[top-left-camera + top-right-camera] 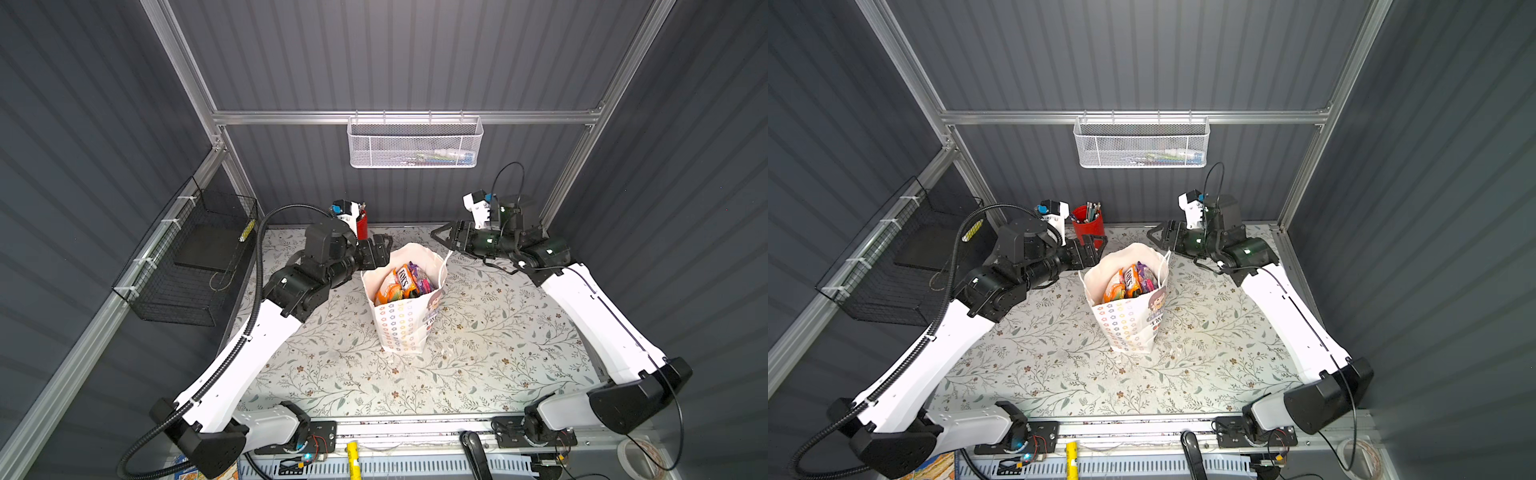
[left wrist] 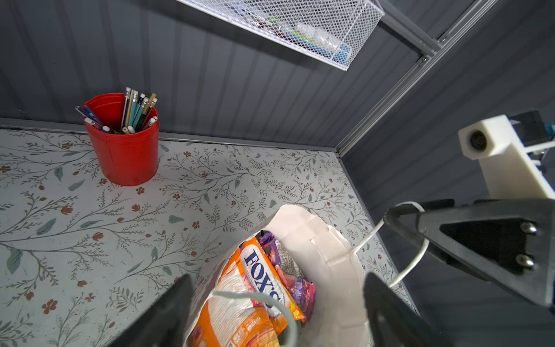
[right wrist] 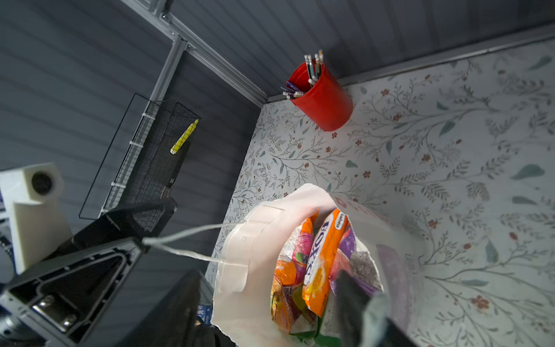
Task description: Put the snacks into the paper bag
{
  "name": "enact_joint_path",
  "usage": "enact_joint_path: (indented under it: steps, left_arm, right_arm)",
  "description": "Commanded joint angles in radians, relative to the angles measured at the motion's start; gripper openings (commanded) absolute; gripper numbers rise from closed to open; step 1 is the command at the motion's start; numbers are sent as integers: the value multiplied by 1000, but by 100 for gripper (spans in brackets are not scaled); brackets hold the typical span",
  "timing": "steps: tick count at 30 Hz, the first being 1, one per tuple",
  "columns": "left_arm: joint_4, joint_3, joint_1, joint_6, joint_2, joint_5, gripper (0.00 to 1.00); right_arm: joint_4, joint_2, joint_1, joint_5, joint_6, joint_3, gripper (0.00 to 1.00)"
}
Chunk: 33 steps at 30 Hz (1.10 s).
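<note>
In both top views the paper bag stands upright mid-table, a little toward the rear edge. Its mouth is open and the snacks are packed on end inside. The left gripper sits at the bag's left rim and the right gripper just off its rear right rim. Both have their jaws spread and clamp nothing.

In the left wrist view that arm's fingers stand wide apart above the bag's mouth. The left cord handle loops blurred between them, unpinched. An orange FOX'S packet leans against purple ones. The right cord handle runs up and drapes over one finger of the right gripper.

In the right wrist view its own fingers are likewise apart over the mouth. The left cord handle runs straight to a fingertip of the left gripper.

The filling looks finished. The packets should be light, glossy and slippery, and crackly but not fragile; they are best pinched at a sealed end. The bag is thin, soft paper, likely to tip or to tear at the handle patches. It should be lifted by both cords together, or steadied at the folded rim.
</note>
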Motion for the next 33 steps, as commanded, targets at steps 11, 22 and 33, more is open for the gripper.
enact_joint_path:
  steps: [11,22,33]
  left_arm:
    - [-326,-33,0,15,-232,-218,100]
    - [79,-556,0,67,-444,-700,100]
    - [772,-926,130,366,-55,-1033,100]
  right_arm:
    - [-6,-378,0,166,175,-284,99]
    - [239,-708,-8,917,-251,-756,99]
    - [917,-512,-204,832,-464,-1216,99]
